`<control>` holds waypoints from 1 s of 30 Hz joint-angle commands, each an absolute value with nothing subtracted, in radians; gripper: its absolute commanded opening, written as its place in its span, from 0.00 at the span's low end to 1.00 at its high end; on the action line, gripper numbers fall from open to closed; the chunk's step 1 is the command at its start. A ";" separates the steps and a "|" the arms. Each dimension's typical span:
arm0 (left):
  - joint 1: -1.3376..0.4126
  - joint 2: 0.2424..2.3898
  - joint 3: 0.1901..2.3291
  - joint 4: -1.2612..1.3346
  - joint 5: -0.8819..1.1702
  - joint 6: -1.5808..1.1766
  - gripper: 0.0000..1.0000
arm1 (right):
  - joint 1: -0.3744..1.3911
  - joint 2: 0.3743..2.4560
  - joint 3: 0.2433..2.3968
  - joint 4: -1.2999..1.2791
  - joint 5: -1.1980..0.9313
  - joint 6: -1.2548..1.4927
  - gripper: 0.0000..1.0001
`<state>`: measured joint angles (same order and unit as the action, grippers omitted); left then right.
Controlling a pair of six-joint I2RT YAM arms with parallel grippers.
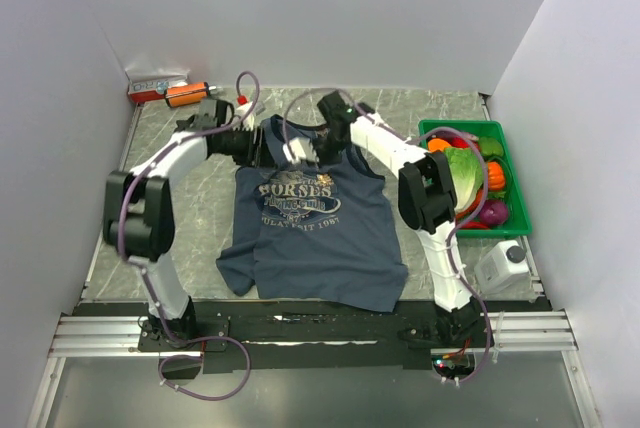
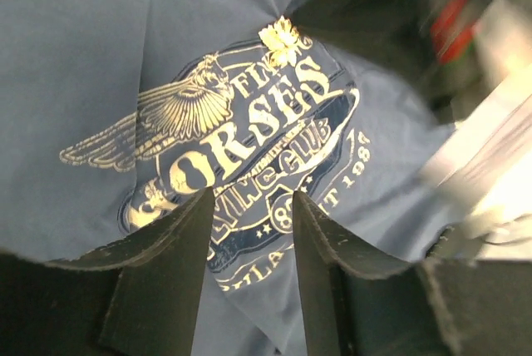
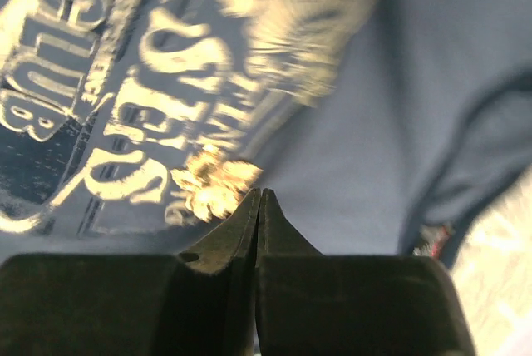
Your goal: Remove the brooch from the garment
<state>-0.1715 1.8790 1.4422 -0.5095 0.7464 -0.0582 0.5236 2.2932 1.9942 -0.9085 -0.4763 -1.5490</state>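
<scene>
1. Brooch, a tiny gold-tan metal ornament (image 3: 214, 185), sits at the edge of the grey-white print (image 2: 241, 148) on the navy-blue sleeveless tank top (image 1: 320, 238).
2. Right gripper (image 3: 260, 196): jaws pressed fully together, tips just beside the brooch.
3. Left gripper (image 2: 249, 206): jaws partly apart over the print, holding nothing.

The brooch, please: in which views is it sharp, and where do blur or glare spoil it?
Left wrist: the brooch is fairly sharp and glints brightly, though the picture's right side is smeared. Right wrist: brooch and print are blurred, the right gripper sharper. Top: too small to make out.
</scene>
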 commanded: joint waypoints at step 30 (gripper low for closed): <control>-0.400 2.083 1.552 -0.130 0.732 -0.242 0.38 | 0.261 1.911 1.476 -0.491 -0.816 -0.164 0.34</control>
<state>-0.3805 2.0274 1.4937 -0.2062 0.6918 -0.1291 0.2329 1.9736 1.5406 -0.6296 -0.7712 -0.3424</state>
